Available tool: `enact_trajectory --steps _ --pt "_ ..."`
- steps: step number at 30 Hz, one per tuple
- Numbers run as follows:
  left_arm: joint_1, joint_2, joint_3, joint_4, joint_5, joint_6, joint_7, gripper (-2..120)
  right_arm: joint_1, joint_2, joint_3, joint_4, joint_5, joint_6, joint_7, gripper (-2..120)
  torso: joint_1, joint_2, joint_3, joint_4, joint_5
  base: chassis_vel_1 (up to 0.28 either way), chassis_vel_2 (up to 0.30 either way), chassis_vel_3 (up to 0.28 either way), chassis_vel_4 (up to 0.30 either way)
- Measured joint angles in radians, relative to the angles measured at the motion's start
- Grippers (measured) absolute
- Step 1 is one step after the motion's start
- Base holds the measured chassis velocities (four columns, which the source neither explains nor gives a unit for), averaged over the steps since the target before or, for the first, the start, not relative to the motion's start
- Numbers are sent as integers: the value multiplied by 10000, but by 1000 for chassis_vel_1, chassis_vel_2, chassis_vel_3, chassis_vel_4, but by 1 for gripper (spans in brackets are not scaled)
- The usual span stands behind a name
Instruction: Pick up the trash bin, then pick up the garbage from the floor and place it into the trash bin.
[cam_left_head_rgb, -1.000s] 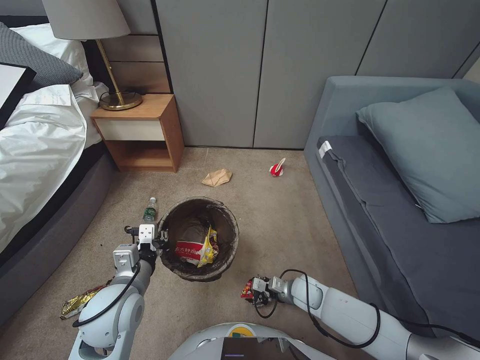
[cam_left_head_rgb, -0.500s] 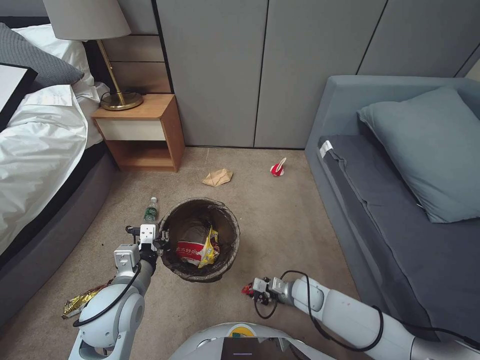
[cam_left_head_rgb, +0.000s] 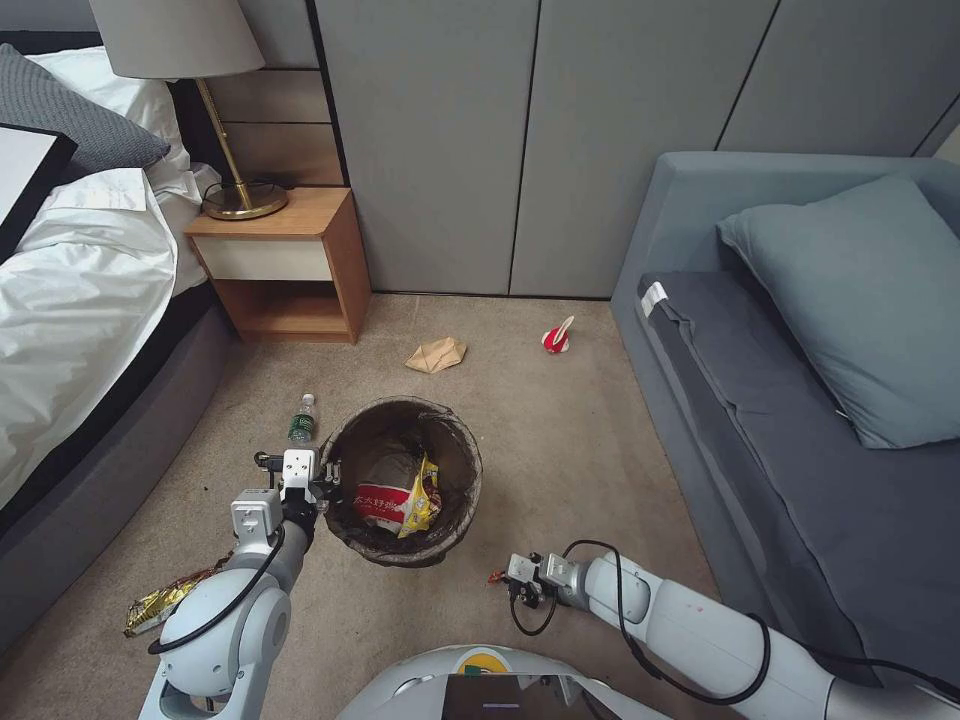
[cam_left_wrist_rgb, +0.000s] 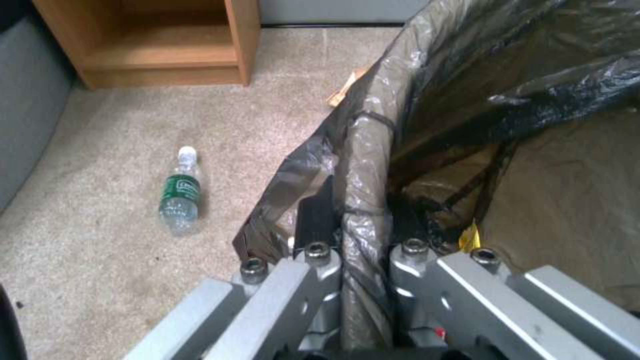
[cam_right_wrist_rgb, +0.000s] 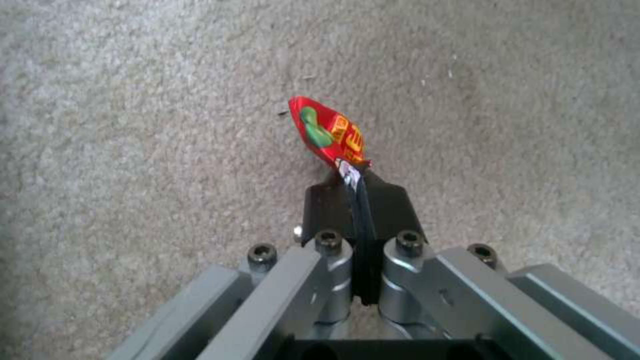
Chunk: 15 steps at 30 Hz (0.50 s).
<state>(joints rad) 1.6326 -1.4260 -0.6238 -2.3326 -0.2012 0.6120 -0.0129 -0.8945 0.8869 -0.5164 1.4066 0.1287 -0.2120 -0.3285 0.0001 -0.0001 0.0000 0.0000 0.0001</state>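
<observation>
- Left gripper (cam_left_head_rgb: 325, 485) is clamped on the near-left rim of the bin (cam_left_head_rgb: 455, 525); in the left wrist view its fingers (cam_left_wrist_rgb: 317, 220) pinch rim and folded liner (cam_left_wrist_rgb: 363, 165) between them, one finger outside, the other inside.
- The bin sits upright on the carpet (cam_left_head_rgb: 560, 440), about mid-floor between the bed (cam_left_head_rgb: 80, 300) and the sofa (cam_left_head_rgb: 800, 420).
- Inside it: a red-and-white bag (cam_left_head_rgb: 385, 505) and a yellow wrapper (cam_left_head_rgb: 422, 495), leaning together on the dark liner.
- Right gripper (cam_left_head_rgb: 503, 580) is low over the carpet, to the right of the bin and nearer the robot, apart from the bin.
- Its fingers are squeezed together on a red wrapper (cam_right_wrist_rgb: 327, 132); the right wrist view shows the wrapper's end nipped between the black pads (cam_right_wrist_rgb: 390, 210), the rest sticking out ahead above the carpet.
- Loose on the floor: a small bottle (cam_left_head_rgb: 301, 420) lying just left of the bin, beyond the left gripper.
- A tan paper bag (cam_left_head_rgb: 436, 354) lies past the bin, toward the wall.
- A crumpled red-and-white cup (cam_left_head_rgb: 555, 338) lies near the sofa's corner, well apart from the bin.
- A gold wrapper (cam_left_head_rgb: 165, 602) lies by the bed's base, beside the left arm.
- The nightstand (cam_left_head_rgb: 285, 265) with a lamp (cam_left_head_rgb: 215, 110) stands in the far left corner.
</observation>
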Motion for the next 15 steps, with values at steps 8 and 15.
enact_trajectory --steps 8,15 --pt "-3 17 14 -44 -2 15 2 2 -245 -280 449 627 -2 -82 129 0 0 0 0 0 -1 0 0 0 0" --pt "-10 40 64 -104 -6 32 2 2 -769 -734 1457 1814 83 -255 253 0 0 1 0 0 -1 0 0 0 0"
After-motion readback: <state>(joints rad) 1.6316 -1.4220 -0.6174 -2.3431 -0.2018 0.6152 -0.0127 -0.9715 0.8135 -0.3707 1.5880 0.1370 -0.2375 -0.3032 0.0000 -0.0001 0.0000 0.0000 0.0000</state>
